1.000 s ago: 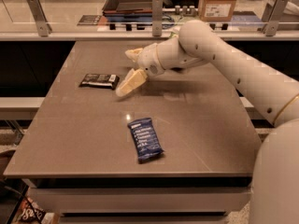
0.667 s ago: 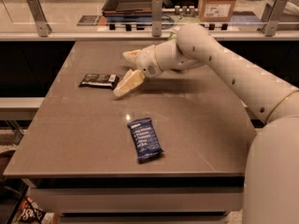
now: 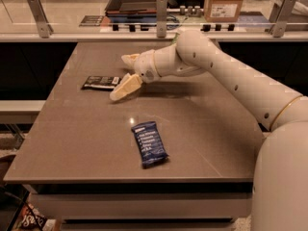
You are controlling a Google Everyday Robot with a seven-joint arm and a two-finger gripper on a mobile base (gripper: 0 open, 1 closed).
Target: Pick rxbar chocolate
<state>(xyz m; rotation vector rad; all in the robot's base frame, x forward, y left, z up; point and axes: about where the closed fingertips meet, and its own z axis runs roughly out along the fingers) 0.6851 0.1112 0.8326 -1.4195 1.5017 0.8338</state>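
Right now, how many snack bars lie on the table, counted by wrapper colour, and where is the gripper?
black bar: 1
blue bar: 1
Total: 2 bars
The gripper is open and holds nothing. It is beside the end of the black bar, far from the blue bar.

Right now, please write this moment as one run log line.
step: reach | gripper: open, at end of rxbar chocolate | rxbar chocolate: flat on table, not grasped | blue bar: near front edge
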